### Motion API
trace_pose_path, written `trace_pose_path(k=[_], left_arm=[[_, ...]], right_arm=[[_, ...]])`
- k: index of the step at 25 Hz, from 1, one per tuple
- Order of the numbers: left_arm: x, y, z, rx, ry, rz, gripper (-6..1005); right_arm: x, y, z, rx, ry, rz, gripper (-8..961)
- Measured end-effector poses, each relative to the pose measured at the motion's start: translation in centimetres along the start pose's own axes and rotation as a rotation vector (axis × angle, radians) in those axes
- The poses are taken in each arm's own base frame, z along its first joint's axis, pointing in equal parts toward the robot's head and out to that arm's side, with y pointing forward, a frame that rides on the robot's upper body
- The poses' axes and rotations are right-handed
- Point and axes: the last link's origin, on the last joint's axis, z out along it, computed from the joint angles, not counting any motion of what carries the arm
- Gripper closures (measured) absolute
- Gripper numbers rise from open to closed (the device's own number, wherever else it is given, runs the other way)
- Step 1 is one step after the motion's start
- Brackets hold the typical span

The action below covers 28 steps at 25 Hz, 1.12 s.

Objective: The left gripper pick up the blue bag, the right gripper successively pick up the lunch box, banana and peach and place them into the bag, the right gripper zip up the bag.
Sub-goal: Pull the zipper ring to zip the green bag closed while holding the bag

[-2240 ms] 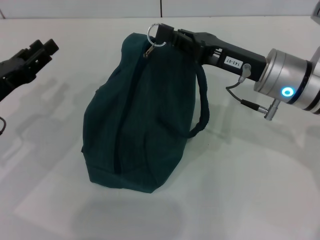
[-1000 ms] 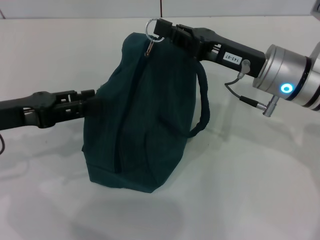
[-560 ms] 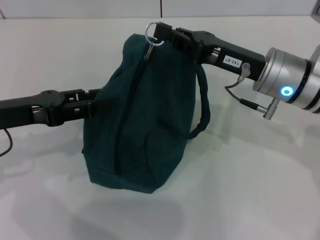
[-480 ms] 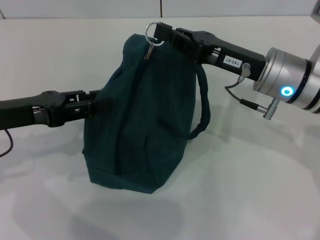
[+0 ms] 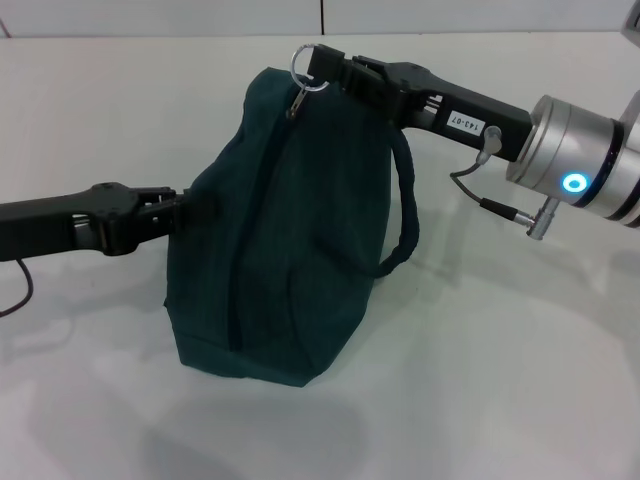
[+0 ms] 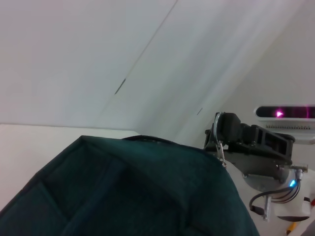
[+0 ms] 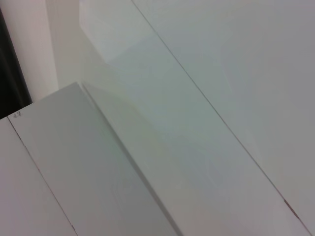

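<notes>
1. Blue bag (image 5: 275, 235): stands upright on the white counter (image 5: 500, 380), zipped along its top ridge. The closed zip line runs from the low near end up to the high far end, where the metal pull and ring (image 5: 303, 68) sit. One loop handle (image 5: 402, 205) hangs down the side toward the right arm. Lunch box, banana and peach: not in view.
2. Right gripper (image 5: 325, 66): at the bag's high far end, closed on the zip pull's ring, arm reaching in from the right.
3. Left gripper (image 5: 172, 207): level with the bag's mid-height, tip against the fabric of the left side; whether its fingers are parted or pinching cloth cannot be told.
4. Governing relation: the zip's long axis slopes away from the robot and the pull is already at its far end, so the zipping looks complete. The bag lies between the two grippers, touching both.
</notes>
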Motion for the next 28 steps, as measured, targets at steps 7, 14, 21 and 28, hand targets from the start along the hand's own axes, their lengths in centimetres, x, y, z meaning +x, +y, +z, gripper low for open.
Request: trace_pose_path(k=[7,14,21,28], left_arm=[[-0.1,0.0,0.5,-0.021,0.006,0.011,901],[-0.3,0.3,1.1,-0.050,-0.023,0.046,930],[-0.6,0.7,1.4,-0.084,-0.029,0.090,932],[-1.2,1.2,1.4,-0.110,-0.036,0.106,932]], right_arm=[[-0.1,-0.1,-0.2,0.007,-0.018,0.012,893],[-0.3,-0.4,-1.0,0.035,-0.061,0.058,892],[-0.3,-0.9,-1.4,0.061,-0.077,0.097,890],[0.0,-2.2,-2.4,0.152,-0.101,0.135,889]])
